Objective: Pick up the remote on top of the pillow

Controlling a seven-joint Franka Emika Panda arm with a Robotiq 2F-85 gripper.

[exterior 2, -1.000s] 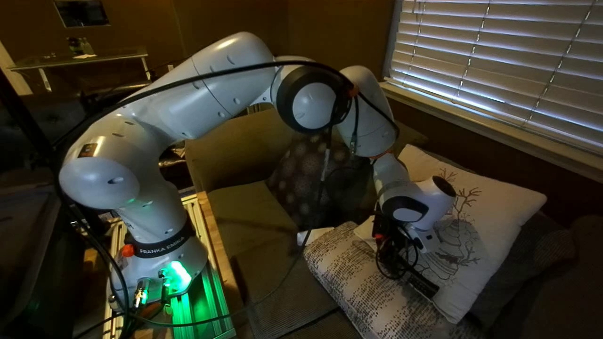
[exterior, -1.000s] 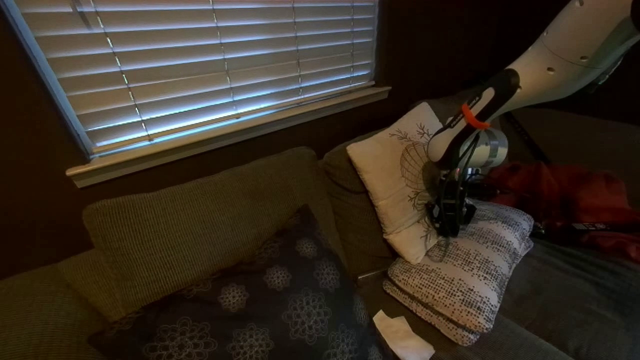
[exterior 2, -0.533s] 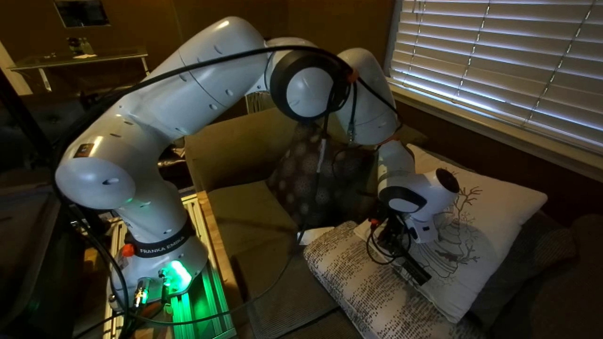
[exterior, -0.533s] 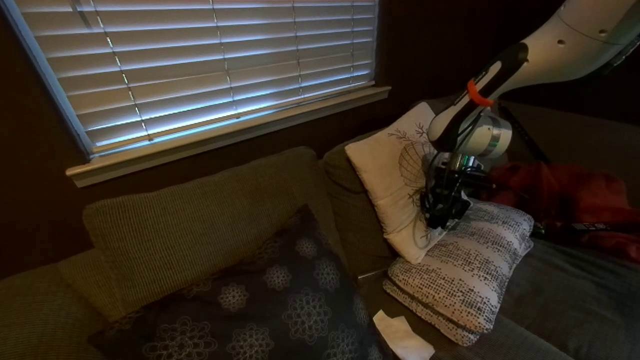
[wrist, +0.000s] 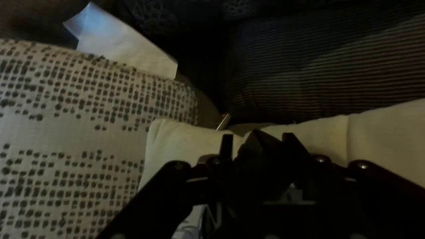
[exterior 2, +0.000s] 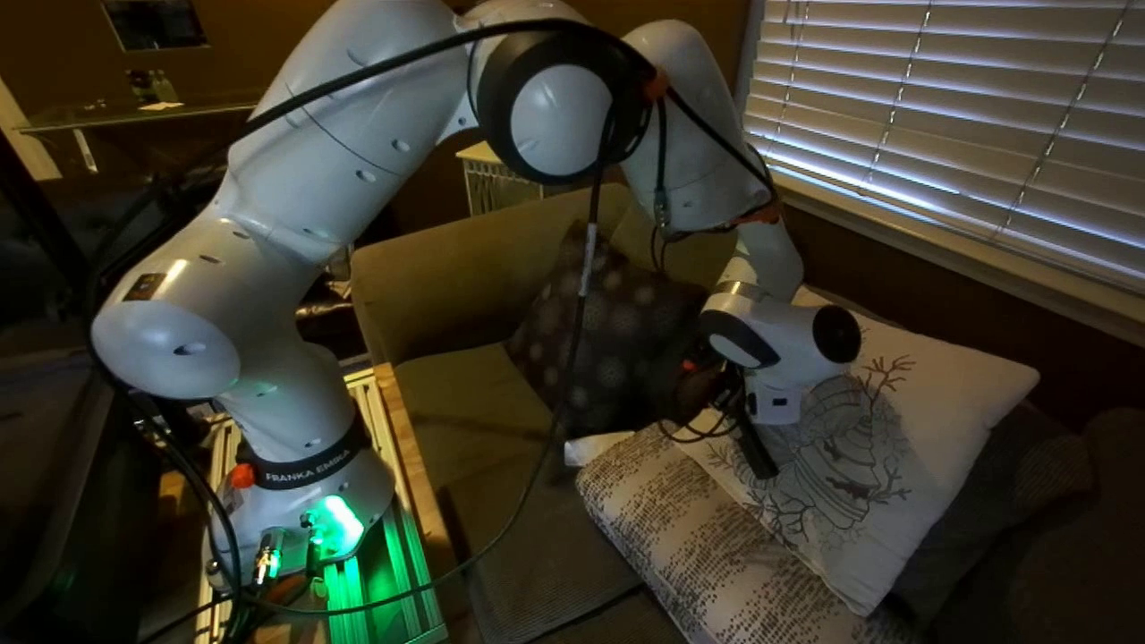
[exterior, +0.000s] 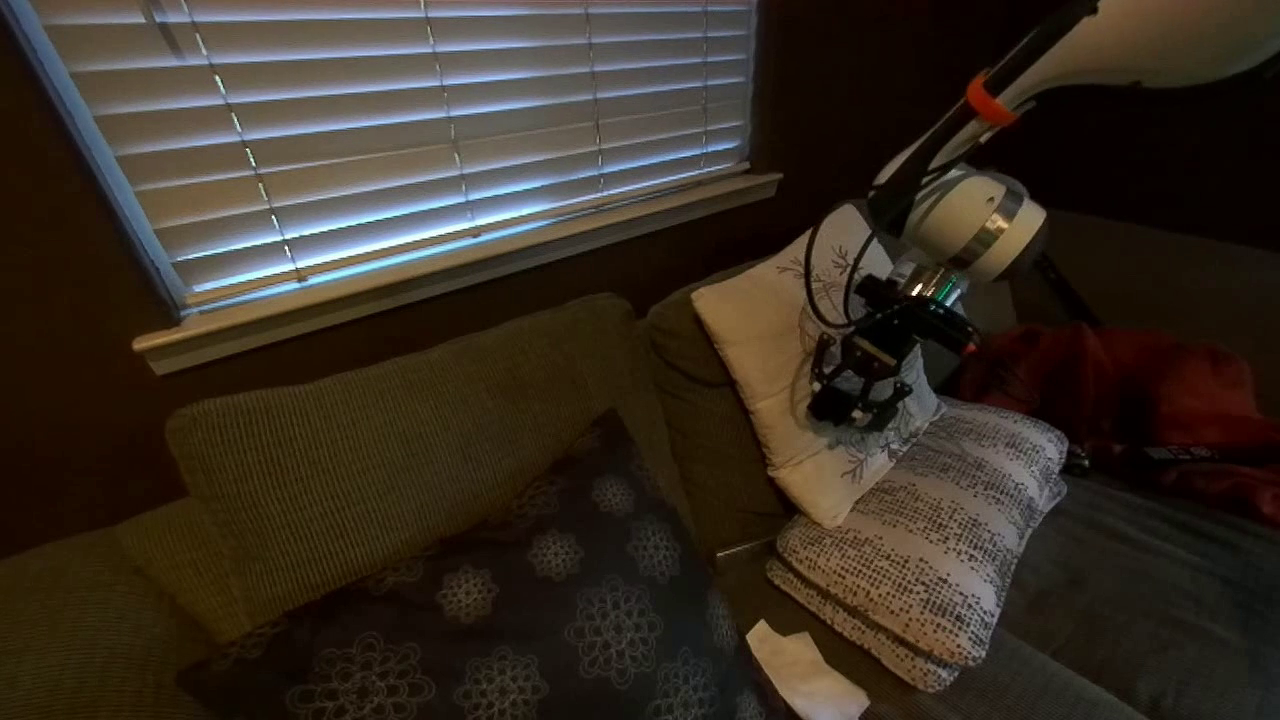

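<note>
The black remote (exterior 2: 756,445) is held in my gripper (exterior: 852,405), above the speckled grey-white pillow (exterior: 930,540) and in front of the white leaf-motif cushion (exterior: 765,330). In the wrist view the remote (wrist: 259,162) is a dark block between the two fingers of my gripper (wrist: 260,142), tilted, its near part lost in shadow. The pillow also shows in an exterior view (exterior 2: 707,555) and at the left of the wrist view (wrist: 66,132). In an exterior view the arm hides most of the fingers, and the remote's end sticks out below the wrist.
The white cushion (exterior 2: 948,394) leans on the sofa back close behind my gripper. A dark cushion with dotted circles (exterior: 560,620) and a white paper (exterior: 805,675) lie beside the pillow. A red cloth (exterior: 1120,390) lies on the far side. A window with blinds is behind.
My gripper has risen off the pillow with the remote in it. It has shifted toward the white cushion and the dark cushion's side, and the wrist has tilted.
</note>
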